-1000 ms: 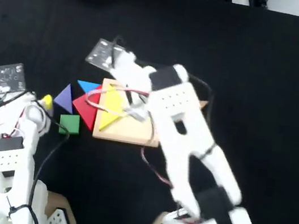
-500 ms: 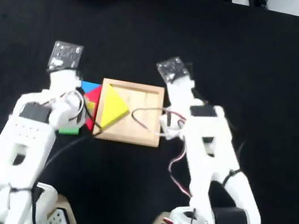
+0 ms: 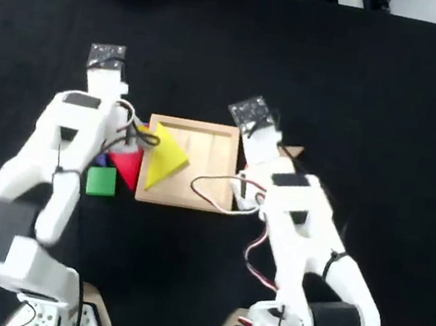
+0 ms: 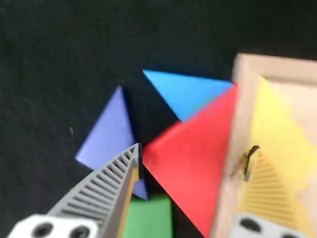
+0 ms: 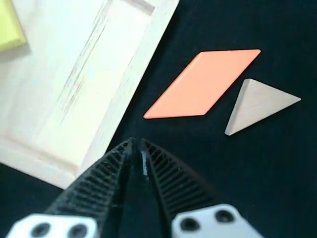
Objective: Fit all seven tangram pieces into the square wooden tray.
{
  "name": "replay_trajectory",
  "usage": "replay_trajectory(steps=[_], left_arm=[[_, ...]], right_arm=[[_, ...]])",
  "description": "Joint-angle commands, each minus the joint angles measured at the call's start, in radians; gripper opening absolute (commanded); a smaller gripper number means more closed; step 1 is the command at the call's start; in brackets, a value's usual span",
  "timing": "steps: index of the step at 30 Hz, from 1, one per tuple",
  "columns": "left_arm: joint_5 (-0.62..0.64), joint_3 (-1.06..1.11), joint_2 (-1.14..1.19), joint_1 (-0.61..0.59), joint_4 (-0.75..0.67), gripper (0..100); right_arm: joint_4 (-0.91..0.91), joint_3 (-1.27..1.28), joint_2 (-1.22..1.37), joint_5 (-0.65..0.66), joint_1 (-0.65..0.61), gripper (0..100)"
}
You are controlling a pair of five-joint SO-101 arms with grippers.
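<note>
Left arm swung forward over the loose pieces since half a second ago; right arm barely shifted. Left claw (image 4: 194,151) spread wide, straddling the red triangle (image 4: 193,173): one finger over purple triangle (image 4: 109,134) by green square (image 4: 146,218), other over yellow triangle (image 4: 277,129) in the tray (image 4: 242,74), blue triangle (image 4: 185,91) beyond. Right claw (image 5: 136,144) pinched together, empty, over bench (image 5: 277,188) just beside tray rim; orange parallelogram (image 5: 203,84) and plain wood triangle (image 5: 257,104) beyond, mostly under that arm in high view.
</note>
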Motion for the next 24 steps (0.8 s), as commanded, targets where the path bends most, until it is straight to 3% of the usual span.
replay_trajectory(steps=[1,4,24], left_arm=[[-0.025,-0.122,0.081,-0.065,0.003,33],[-0.097,-0.124,0.1,-0.07,0.003,33],[-0.167,-0.122,0.109,-0.027,0.091,34]], right_arm=[[-0.051,0.005,-0.048,-0.003,0.026,1.1],[-0.052,0.002,-0.048,-0.003,0.025,1.1],[-0.052,0.007,-0.048,-0.003,0.023,1.1]])
